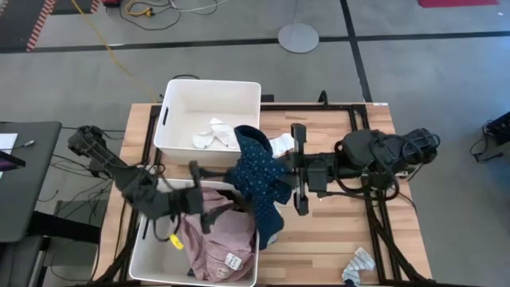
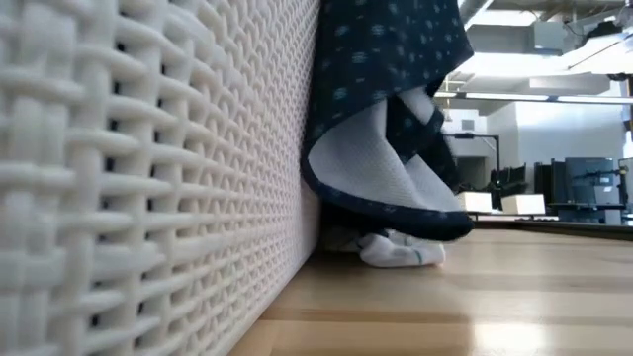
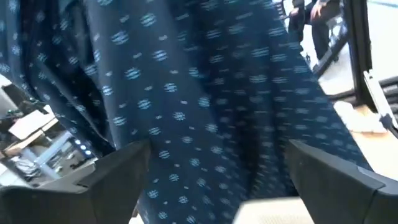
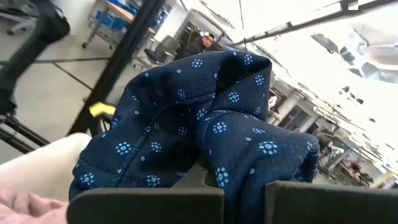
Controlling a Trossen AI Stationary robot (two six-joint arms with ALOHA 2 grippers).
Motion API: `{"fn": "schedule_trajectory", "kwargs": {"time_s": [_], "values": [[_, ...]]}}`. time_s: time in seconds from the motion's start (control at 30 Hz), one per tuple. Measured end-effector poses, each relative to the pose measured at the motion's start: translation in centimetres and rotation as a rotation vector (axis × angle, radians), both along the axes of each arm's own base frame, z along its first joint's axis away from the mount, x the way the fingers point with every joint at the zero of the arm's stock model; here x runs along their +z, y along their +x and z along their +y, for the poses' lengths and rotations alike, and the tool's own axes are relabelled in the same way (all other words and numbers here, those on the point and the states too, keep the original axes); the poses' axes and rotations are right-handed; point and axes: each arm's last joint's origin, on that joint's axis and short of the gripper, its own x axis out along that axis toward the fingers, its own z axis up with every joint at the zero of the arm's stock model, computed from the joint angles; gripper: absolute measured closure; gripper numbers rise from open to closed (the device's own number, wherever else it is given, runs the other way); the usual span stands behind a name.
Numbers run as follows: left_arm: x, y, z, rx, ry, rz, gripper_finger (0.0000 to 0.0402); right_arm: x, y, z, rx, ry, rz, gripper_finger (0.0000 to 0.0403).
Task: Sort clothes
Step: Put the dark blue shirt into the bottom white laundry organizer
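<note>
Wooden table [image 1: 335, 239], two white bins [image 1: 209, 112], striped sock [image 1: 358, 265]

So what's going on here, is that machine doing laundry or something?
Sort of: it's sorting clothes. The right arm's tool is shut on the navy dotted piece, holding it up between two white bins. The left arm's tool is open, right beside the hanging cloth, over the near bin, which already holds a pale pink shirt. The far bin has white socks. One striped sock lies on the table.
</note>
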Motion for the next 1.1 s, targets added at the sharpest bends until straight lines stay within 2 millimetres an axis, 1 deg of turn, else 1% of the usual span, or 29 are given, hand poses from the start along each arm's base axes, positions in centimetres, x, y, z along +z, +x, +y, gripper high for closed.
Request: {"fn": "schedule_trajectory", "kwargs": {"time_s": [0.1, 0.27, 0.33, 0.4, 0.5, 0.6, 0.67, 0.73, 0.8, 0.93, 0.97, 1.1], "values": [[0.3, 1.3, 1.6, -0.053, -0.029, -0.025, 0.0022, 0.7, 0.0, 0.4, 0.022, -0.014, -0.006, 0.0388], [0.8, 3.4, 4.4, -0.163, -0.121, -0.095, 0.0004, 1.3, 0.2, 0.8, 0.109, -0.031, -0.011, 0.0387], [1.0, 4.0, 5.4, -0.264, -0.164, -0.112, 0.0003, 1.4, 0.4, 0.9, 0.118, -0.036, -0.011, 0.0386], [0.9, 5.1, 6.2, -0.372, -0.21, -0.145, 0.0003, 1.3, 0.8, 0.8, 0.11, -0.048, -0.007, 0.0386], [0.4, 6.2, 6.6, -0.546, -0.233, -0.139, 0.0003, 1.2, 1.0, 0.4, 0.105, -0.053, -0.005, 0.0386], [-0.5, 7.7, 6.8, -0.605, -0.242, -0.132, 0.002, 1.2, 1.3, -0.2, 0.095, -0.042, 0.0, 0.0386], [-1.4, 8.6, 6.6, -0.63, -0.222, -0.113, 0.0052, 1.2, 1.3, -0.4, 0.091, -0.036, 0.01, 0.0386], [-1.8, 9.1, 6.4, -0.655, -0.193, -0.109, 0.0104, 1.1, 1.4, -0.6, 0.085, -0.036, 0.02, 0.0386], [-1.8, 9.0, 6.3, -0.679, -0.161, -0.112, 0.0176, 1.0, 1.4, -0.7, 0.081, -0.037, 0.025, 0.0386], [-1.0, 8.4, 6.3, -0.691, -0.089, -0.144, 0.0354, 1.1, 1.3, -0.7, 0.081, -0.036, 0.016, 0.0386], [-0.7, 8.0, 6.3, -0.704, -0.074, -0.154, 0.0375, 1.2, 1.3, -0.7, 0.082, -0.036, 0.014, 0.0386], [1.3, 6.0, 5.7, -0.756, -0.028, -0.183, 0.039, 1.3, 1.1, -0.8, 0.084, -0.028, 0.012, 0.0386]]}}
